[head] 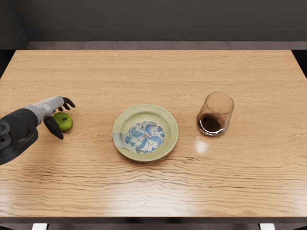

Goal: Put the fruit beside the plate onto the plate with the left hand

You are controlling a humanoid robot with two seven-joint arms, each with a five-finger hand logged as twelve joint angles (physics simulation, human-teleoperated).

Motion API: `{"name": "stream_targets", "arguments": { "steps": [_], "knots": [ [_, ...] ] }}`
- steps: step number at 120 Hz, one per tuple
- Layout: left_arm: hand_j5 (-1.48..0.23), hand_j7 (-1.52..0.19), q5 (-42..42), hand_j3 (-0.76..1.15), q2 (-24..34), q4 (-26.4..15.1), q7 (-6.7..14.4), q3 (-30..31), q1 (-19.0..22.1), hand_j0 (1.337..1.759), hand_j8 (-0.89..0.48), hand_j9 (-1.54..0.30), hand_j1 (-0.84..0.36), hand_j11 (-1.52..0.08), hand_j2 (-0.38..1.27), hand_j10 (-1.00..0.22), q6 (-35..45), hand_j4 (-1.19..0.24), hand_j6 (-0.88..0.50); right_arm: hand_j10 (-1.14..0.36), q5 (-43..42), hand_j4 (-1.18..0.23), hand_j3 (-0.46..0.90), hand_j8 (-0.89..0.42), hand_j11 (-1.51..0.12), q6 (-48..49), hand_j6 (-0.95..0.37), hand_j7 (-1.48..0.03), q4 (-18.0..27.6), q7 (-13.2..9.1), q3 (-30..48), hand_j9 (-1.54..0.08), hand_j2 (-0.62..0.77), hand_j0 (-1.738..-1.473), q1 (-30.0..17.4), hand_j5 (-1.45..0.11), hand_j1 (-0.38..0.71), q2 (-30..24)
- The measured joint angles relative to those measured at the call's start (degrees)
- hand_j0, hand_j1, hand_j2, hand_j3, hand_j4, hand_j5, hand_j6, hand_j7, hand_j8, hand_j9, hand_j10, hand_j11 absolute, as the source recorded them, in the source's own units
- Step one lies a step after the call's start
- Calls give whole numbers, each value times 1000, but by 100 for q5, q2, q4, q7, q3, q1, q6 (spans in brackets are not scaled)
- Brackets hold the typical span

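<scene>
Grasp stage: green apple not yet lifted, nothing lying on the plate.

The left hand (53, 111) is coming in from the left edge of the frame and is bracketing the green apple (64, 122), which is sitting on the wooden table (153, 191) at centre left, well apart from the plate. The fingers (67, 102) are spreading apart over the apple's far side and the thumb is pointing down just beside its near-left edge; I am judging them not yet clamped, though contact is hard to tell. The patterned plate (122, 120) at centre frame is showing its blue motif uncovered. A brown glass (215, 114) is standing to the plate's right, uninvolved. Remaining, by my reading: closing the grasp, lifting, carrying rightward, setting down, releasing.
</scene>
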Motion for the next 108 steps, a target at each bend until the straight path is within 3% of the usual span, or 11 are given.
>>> {"name": "stream_targets", "arguments": {
  "steps": [108],
  "knots": [
    [-577,-577,-25,0,-161,196,0,1,70,1658,-448,-577,-179,-576,94,-447,1,-447,-448,0,0,0,0,0,0,0,-1,0,0,0,3,0,0,-1658,2,0,-349,0]
  ]
}}
